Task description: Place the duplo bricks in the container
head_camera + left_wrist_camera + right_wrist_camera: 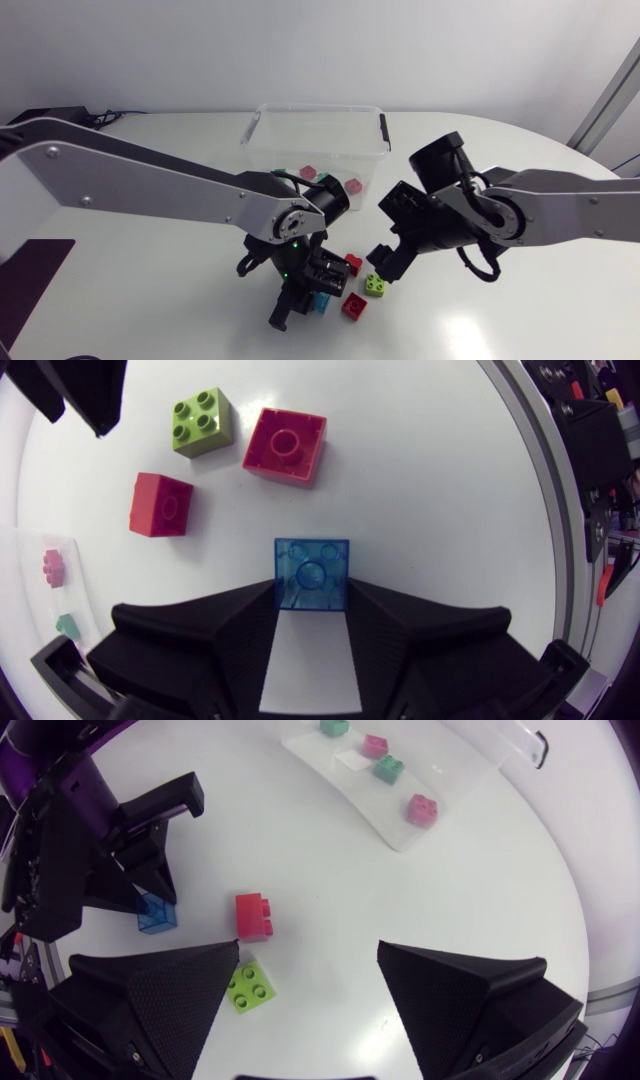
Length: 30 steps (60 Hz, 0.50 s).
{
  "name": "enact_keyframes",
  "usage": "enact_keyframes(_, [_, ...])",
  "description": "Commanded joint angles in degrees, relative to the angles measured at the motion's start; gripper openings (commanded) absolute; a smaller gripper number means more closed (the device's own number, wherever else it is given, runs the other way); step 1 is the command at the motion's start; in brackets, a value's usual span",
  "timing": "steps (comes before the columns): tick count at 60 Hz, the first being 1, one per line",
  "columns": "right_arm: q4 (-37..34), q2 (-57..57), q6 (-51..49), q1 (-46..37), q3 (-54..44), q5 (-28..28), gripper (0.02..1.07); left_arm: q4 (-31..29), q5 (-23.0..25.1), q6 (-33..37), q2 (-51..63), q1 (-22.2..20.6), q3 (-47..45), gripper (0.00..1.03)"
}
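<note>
Near of the clear plastic container (262, 140), a translucent blue duplo brick (312, 568) is clamped in the left tool (312, 600); a red brick (161, 504), a crimson brick (285, 445) and a lime brick (201, 422) lie close by. The right tool (308, 955) is spread wide, empty.

No readable text, numbers or signs.
Stud tops of the blue duplo brick (312, 575) too blurred to show any lettering.
</note>
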Motion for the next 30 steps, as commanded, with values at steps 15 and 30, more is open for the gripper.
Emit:
enact_keyframes(15, [3.82, 7.68, -1.4, 4.73, 0.74, -1.16, 0.94, -7.96, 1.7, 1.09, -14.78, 5.43, -0.89, 0.25])
enact_keyframes(30, [5.31, 13.39, -1.23, 7.81, 2.33, 0.51, 0.53, -8.13, 5.92, -2.61, -22.87, 15.19, 8.08, 0.25])
